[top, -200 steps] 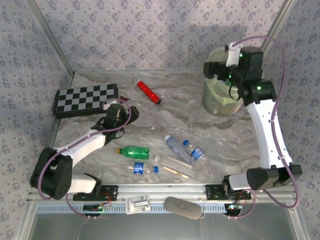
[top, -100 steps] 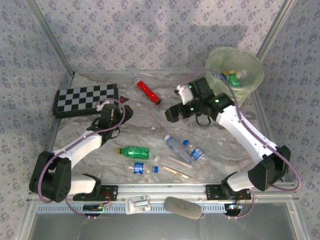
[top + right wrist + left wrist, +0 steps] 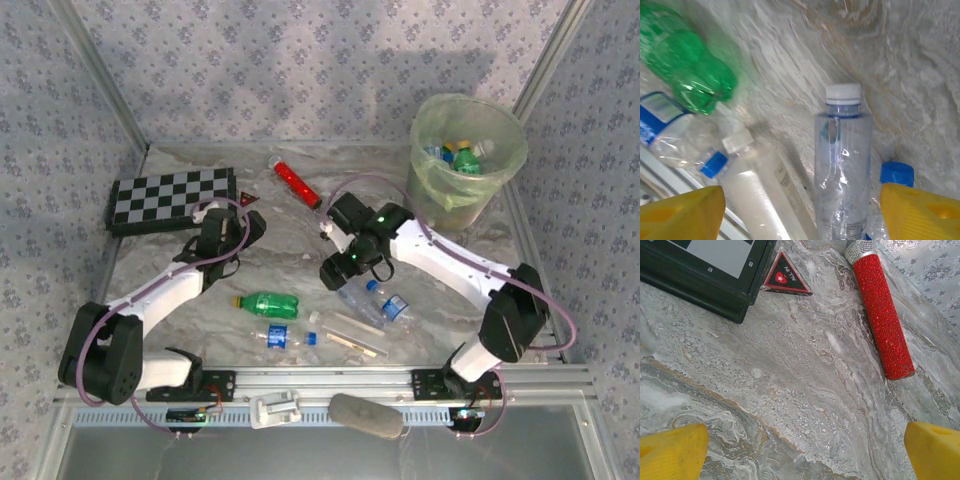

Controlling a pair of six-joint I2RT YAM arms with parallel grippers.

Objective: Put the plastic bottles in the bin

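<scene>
Though bottles (image 3: 268,303) crowd the near rail (image 3: 330,378), open marble (image 3: 282,256) spreads beyond.

Lighting: bright, even, overhead; soft grey shadow on the far wall (image 3: 420,70) behind the bin (image 3: 440,200). Left wrist view: sharp, marble table (image 3: 790,390) crisp, slight sparkle on the red glitter tube (image 3: 884,320). Right wrist view: softer, green bottle (image 3: 687,62) blurred, near yellow fingertips (image 3: 680,212) out of focus.

Lab test cell: wallpapered panels (image 3: 300,70), aluminium rail (image 3: 330,378)
</scene>
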